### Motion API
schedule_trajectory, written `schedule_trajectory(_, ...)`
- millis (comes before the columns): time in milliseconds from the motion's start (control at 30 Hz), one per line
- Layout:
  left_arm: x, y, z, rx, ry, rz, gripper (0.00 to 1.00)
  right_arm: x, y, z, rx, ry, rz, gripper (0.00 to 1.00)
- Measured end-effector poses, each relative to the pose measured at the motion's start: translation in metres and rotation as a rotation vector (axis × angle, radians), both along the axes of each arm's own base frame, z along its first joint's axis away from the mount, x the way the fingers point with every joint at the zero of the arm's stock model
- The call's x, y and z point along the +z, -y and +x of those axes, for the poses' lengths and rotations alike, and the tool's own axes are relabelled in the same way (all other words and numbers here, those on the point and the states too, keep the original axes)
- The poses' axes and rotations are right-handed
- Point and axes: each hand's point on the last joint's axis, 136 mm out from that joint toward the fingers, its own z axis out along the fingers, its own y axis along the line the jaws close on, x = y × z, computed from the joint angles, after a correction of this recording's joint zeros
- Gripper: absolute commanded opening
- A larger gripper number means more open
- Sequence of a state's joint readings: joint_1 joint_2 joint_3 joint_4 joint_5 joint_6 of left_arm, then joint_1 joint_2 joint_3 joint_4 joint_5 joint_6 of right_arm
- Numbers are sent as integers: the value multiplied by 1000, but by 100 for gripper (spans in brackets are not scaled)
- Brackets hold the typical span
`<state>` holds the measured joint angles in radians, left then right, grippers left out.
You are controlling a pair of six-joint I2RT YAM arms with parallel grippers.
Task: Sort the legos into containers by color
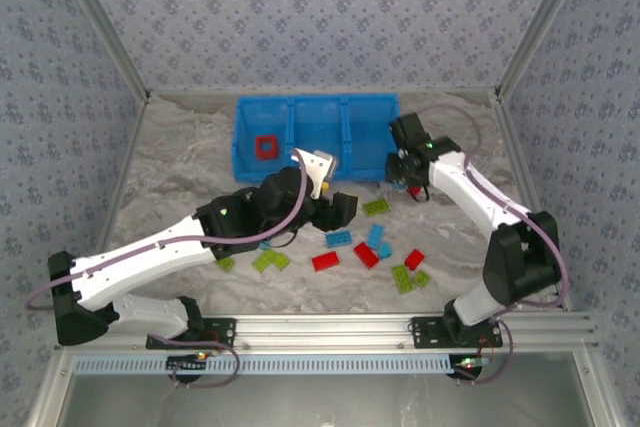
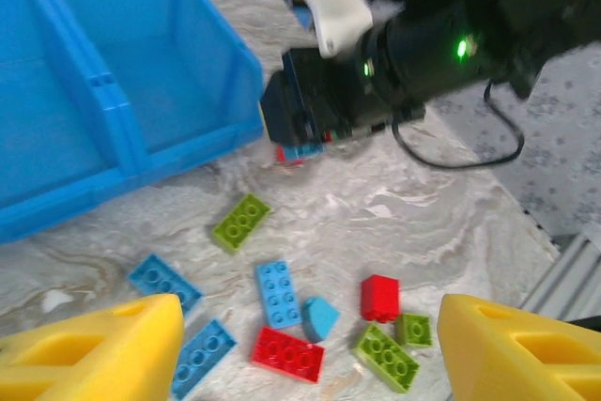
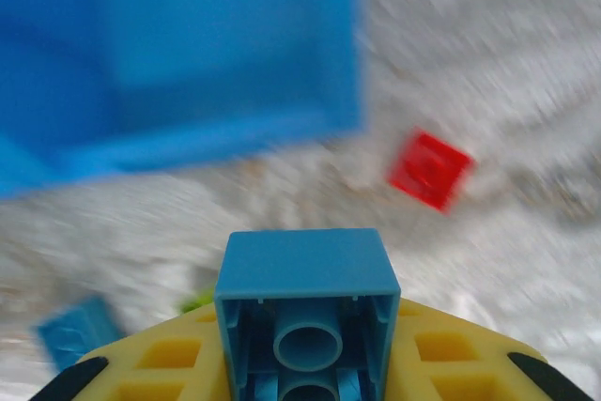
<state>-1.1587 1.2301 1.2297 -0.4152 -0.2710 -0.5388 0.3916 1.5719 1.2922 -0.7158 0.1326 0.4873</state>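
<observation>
My right gripper [image 3: 307,368] is shut on a light blue lego [image 3: 307,312], its hollow underside toward the camera. From above, this gripper [image 1: 408,179] hangs just in front of the blue bin's [image 1: 372,102] right compartment. A red square frame [image 1: 266,147] lies in the left compartment. My left gripper [image 2: 310,326] is open, its yellow fingers [image 2: 103,349] spread above loose legos: a blue one [image 2: 279,293], a flat red one [image 2: 287,354], a red block [image 2: 379,298] and a green one [image 2: 387,356]. From above, the left gripper [image 1: 338,211] sits near table centre.
More legos lie scattered on the marble table: green [image 1: 377,207], green [image 1: 270,260], red [image 1: 414,259], blue [image 1: 338,239]. A red lego [image 3: 430,168] lies right of the bin's corner. The right wrist view is blurred. Patterned walls enclose the table.
</observation>
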Motion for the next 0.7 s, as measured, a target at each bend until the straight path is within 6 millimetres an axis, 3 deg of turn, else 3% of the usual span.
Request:
schedule_trajectory(67, -4, -6, 3, 29, 4, 27, 72, 11, -17, 27, 23, 48, 23, 34)
schedule_trajectory(133, -9, -13, 5, 54, 2, 58, 72, 8, -28, 54, 35, 66, 29, 35)
schedule_trajectory(333, -12, -27, 6, 106, -11, 75, 72, -50, -34, 104, 41, -14, 0, 35)
schedule_trajectory(500, -14, -41, 5, 150, -27, 83, 72, -77, -34, 119, 34, -65, -9, 40)
schedule_trajectory(700, -33, -54, 3, 192, -68, 114, 72, -84, -37, 124, 37, -83, -11, 49)
